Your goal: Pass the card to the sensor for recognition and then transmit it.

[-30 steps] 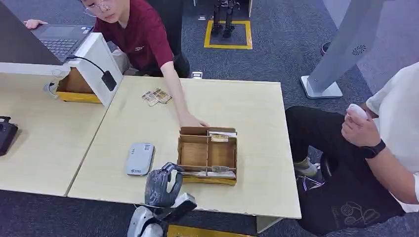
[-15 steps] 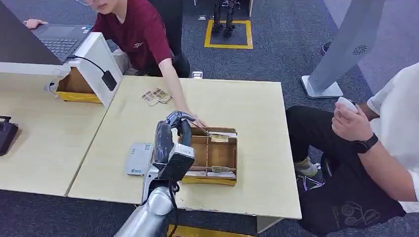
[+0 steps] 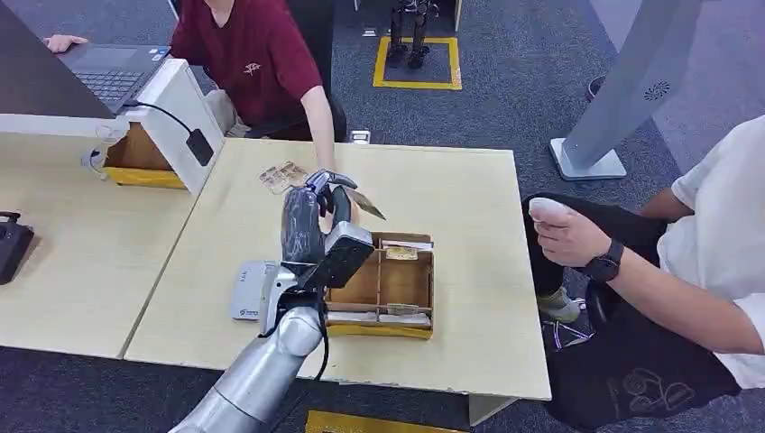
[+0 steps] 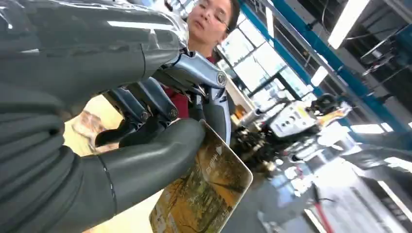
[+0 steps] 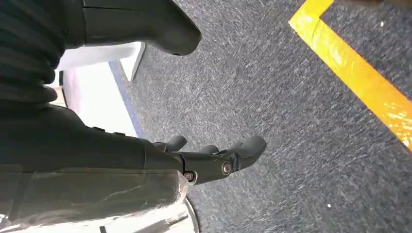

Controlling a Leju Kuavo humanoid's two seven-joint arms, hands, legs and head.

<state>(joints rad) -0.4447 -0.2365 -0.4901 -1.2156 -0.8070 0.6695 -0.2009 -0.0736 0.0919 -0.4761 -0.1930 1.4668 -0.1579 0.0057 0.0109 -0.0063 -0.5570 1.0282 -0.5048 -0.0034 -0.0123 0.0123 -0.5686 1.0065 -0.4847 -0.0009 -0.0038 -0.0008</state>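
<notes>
Left robot hand (image 3: 316, 212) pinches card (image 3: 364, 203) by one edge above table (image 3: 451, 189); shallow hold risks slippage before sensor (image 3: 253, 290).

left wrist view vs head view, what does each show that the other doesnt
The left wrist view alone shows the picture on the card: an autumn-coloured scene with an arrow and small print. The head view alone shows the wooden divided box and the grey card reader on the table. Both show the left hand pinching the card, and a person in a red shirt.
</notes>
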